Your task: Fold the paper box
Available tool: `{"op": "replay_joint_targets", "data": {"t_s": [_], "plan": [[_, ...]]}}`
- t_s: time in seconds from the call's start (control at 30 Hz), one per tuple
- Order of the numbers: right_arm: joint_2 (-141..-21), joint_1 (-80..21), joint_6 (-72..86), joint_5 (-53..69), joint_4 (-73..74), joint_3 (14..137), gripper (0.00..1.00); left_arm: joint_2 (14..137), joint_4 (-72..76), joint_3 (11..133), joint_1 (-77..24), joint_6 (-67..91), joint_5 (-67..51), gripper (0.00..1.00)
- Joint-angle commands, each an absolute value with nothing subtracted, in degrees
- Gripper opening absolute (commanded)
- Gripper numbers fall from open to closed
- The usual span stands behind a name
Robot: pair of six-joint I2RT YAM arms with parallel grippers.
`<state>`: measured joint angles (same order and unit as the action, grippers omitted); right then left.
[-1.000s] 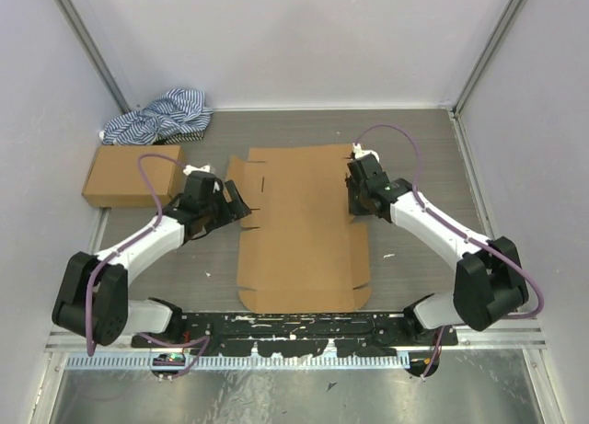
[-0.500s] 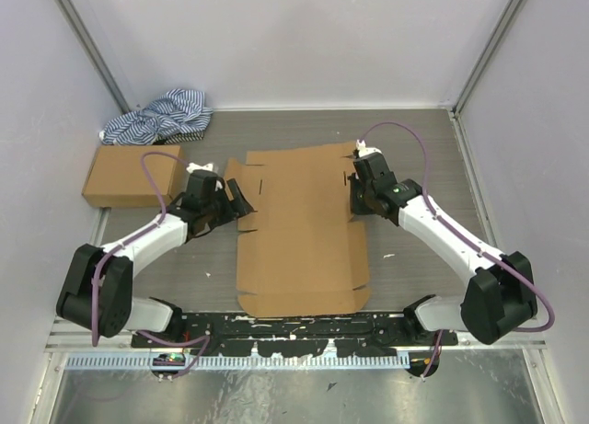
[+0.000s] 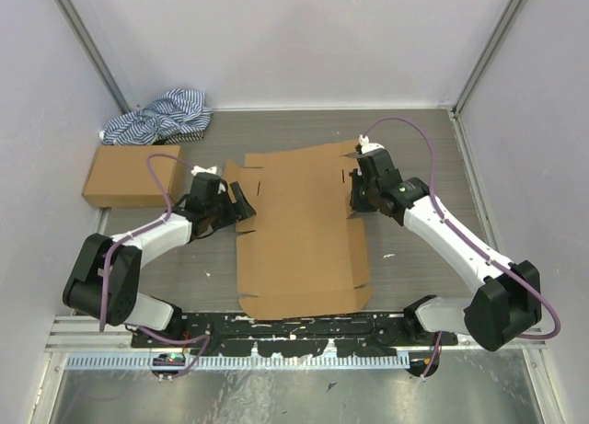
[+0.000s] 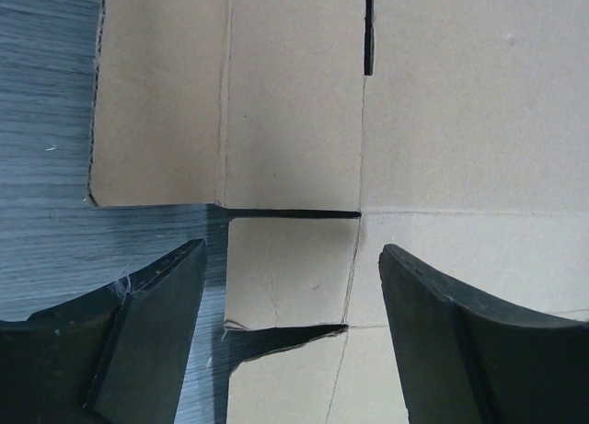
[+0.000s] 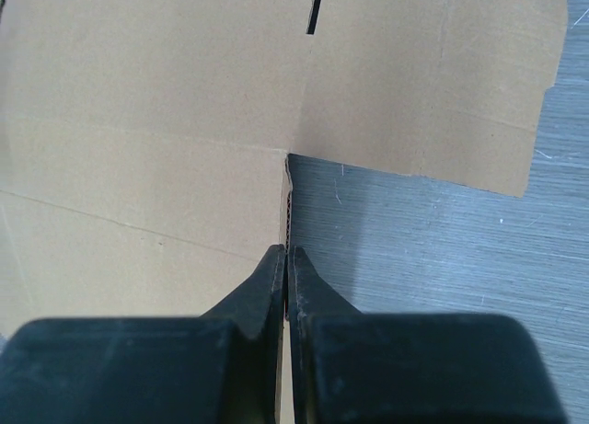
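The paper box (image 3: 304,231) is a flat brown cardboard sheet with creases, slits and side flaps, lying in the middle of the table. My left gripper (image 3: 241,204) is open over its left side flaps. In the left wrist view my left gripper (image 4: 290,291) straddles a small tab (image 4: 290,263) without gripping it. My right gripper (image 3: 354,203) is shut on the sheet's right edge. In the right wrist view my right gripper (image 5: 287,257) pinches that thin cardboard edge, with the box panel (image 5: 156,120) spread to the left.
A sealed oblong brown carton (image 3: 132,175) sits at the left. A blue-and-white striped cloth (image 3: 161,116) lies behind it in the far left corner. Walls close in the table on three sides. A black rail (image 3: 294,325) runs along the near edge.
My right gripper has shifted slightly away and to the right with the cardboard edge, and the sheet has turned a little. My left gripper has edged right, further over the left flaps.
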<state>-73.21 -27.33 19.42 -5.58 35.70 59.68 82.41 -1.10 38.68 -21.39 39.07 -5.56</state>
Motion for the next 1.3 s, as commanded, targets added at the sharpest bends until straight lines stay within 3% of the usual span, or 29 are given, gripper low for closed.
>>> {"op": "replay_joint_targets", "data": {"t_s": [0.0, 0.33, 0.7, 0.9, 1.27], "plan": [[-70.69, -27.6, 19.76, -5.04, 35.25, 63.0, 0.01, 82.87, 2.46, 37.15, -21.36, 38.62, -6.92, 0.82], [-70.72, -27.59, 20.02, -4.75, 35.24, 62.95, 0.01, 83.84, 6.65, 34.53, -21.36, 39.99, -10.24, 0.78], [-69.61, -27.51, 20.91, -5.45, 35.95, 62.96, 0.01, 80.74, 10.49, 29.99, -21.36, 40.66, -10.87, 0.82], [-69.41, -27.36, 21.18, -5.22, 35.95, 63.19, 0.01, 80.44, 16.32, 27.83, -21.36, 43.5, -14.65, 0.73], [-70.86, -27.16, 21.44, -5.8, 35.65, 62.46, 0.01, 73.26, 12.05, 26.5, -21.36, 44.89, -12.85, 0.55]]}}
